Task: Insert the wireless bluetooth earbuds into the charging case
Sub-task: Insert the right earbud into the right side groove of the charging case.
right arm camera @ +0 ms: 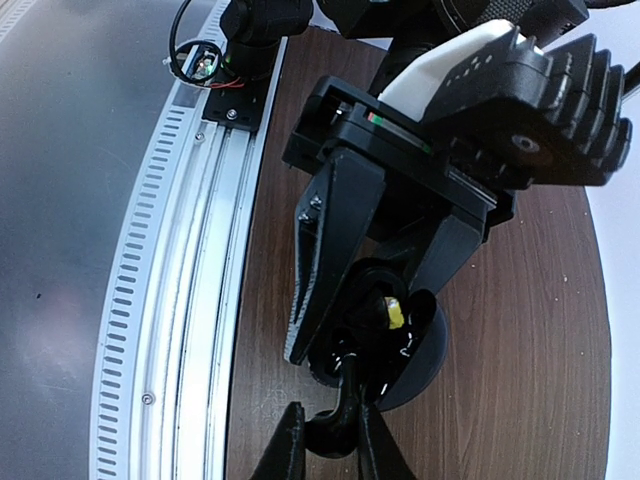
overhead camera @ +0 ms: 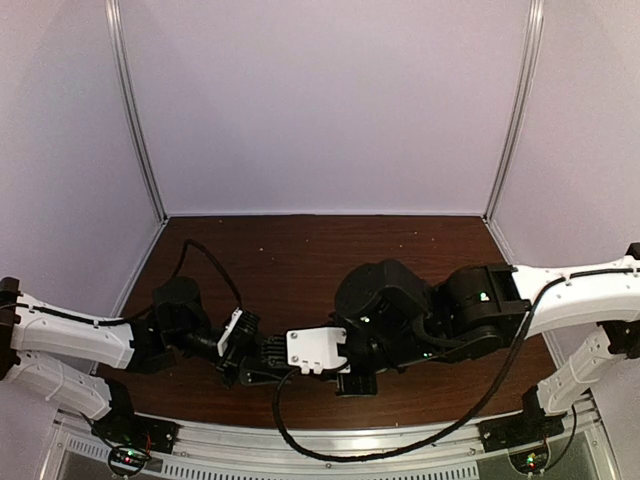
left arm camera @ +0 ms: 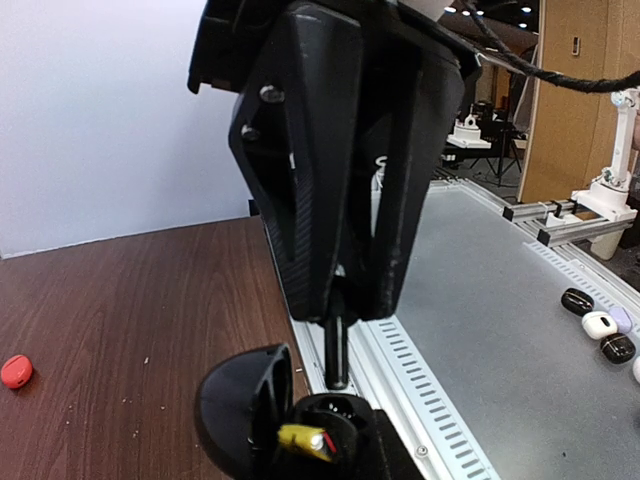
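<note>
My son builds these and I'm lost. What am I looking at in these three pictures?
Two robot arms, the left arm and the right arm, are bolted at the near edge of a brown table. One picture looks down from above; the other two come from a camera on each wrist. Each arm ends in a two-finger pincer. The left pincer holds an open round black case with something yellow inside. The right pincer, just above it, pinches a small black bud, apparently to seat it in the case. A red bud lies on the table, seen from the left wrist.
</note>
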